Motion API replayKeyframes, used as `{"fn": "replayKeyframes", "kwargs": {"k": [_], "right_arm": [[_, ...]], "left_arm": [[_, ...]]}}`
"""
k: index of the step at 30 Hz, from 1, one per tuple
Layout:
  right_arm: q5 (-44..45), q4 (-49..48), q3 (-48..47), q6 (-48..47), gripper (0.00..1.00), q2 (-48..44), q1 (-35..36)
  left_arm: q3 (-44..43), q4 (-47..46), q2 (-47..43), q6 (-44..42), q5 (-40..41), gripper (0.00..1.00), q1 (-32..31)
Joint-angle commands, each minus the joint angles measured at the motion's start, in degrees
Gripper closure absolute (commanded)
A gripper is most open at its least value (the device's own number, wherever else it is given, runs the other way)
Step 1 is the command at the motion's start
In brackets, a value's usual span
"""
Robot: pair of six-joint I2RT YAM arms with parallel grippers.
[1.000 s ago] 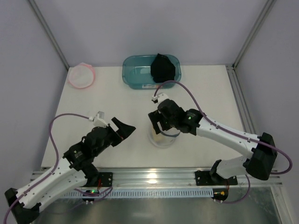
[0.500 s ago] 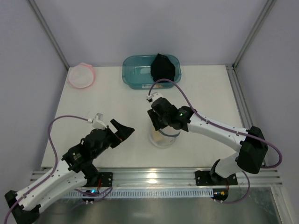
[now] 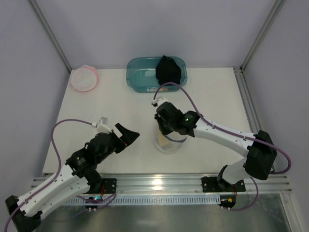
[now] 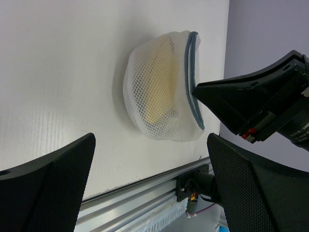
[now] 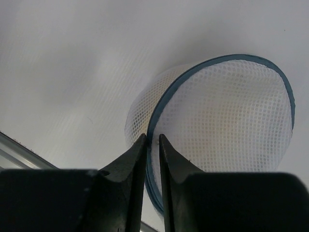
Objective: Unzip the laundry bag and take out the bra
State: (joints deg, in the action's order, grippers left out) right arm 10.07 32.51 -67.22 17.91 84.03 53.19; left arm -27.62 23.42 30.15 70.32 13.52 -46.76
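The laundry bag (image 3: 170, 143) stands near the table's middle, a white mesh drum with a dark blue rim hoop (image 5: 166, 99). A pale yellow bra (image 4: 161, 92) shows through the mesh. My right gripper (image 3: 163, 132) comes down on the bag's left edge. In the right wrist view its jaws (image 5: 153, 140) are pinched on the rim hoop with only the hoop between them. My left gripper (image 3: 128, 134) hovers wide open left of the bag and holds nothing. In the left wrist view the bag (image 4: 154, 116) lies ahead of the open gripper (image 4: 150, 140), apart from it.
A pink-rimmed round mesh bag (image 3: 84, 79) lies at the far left corner. A teal tub (image 3: 139, 77) at the back holds a black garment (image 3: 168, 70). A metal rail (image 3: 159, 182) runs along the near edge, and slanted frame posts rise at both back corners.
The right gripper's jaws have closed from wide apart onto the bag's rim, and that arm shifted slightly to the left. The left arm has barely moved.
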Motion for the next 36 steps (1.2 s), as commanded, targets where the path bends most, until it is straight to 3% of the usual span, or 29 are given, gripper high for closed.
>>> {"fn": "replayKeyframes", "kwargs": {"k": [1, 3, 5, 8, 18, 23, 31, 36], "right_arm": [[0.0, -1.5, 0.9, 0.8, 0.8, -0.4, 0.3], [-0.3, -1.7, 1.3, 0.9, 0.81, -0.4, 0.3], [-0.1, -1.8, 1.7, 1.2, 0.92, -0.4, 0.2], [0.5, -1.5, 1.9, 1.3, 0.96, -0.8, 0.3], [3.4, -0.6, 2.4, 1.9, 0.96, -4.7, 0.3], [8.5, -1.7, 5.2, 3.9, 0.96, -11.4, 0.4], [14.5, -4.3, 12.6, 8.8, 0.96, -25.8, 0.4], [17.2, -2.2, 16.2, 12.1, 0.96, -29.4, 0.4]], "left_arm": [[0.4, -2.1, 0.1, 0.4, 0.9, 0.01, -0.2], [0.5, -2.4, 0.3, 0.4, 0.8, 0.0, -0.2], [0.4, -2.5, 0.5, 0.4, 0.7, 0.0, -0.2], [0.5, -2.8, 0.7, 0.5, 0.5, 0.01, -0.2], [0.9, -4.5, 2.1, 0.6, 0.2, 0.01, -0.2], [0.7, -10.0, 4.5, -0.1, -2.7, 0.01, -0.2], [-6.6, -18.3, 16.5, -5.3, -6.7, 0.01, -0.2], [-13.1, -23.2, 30.9, -8.7, -10.5, 0.02, -0.3]]}}
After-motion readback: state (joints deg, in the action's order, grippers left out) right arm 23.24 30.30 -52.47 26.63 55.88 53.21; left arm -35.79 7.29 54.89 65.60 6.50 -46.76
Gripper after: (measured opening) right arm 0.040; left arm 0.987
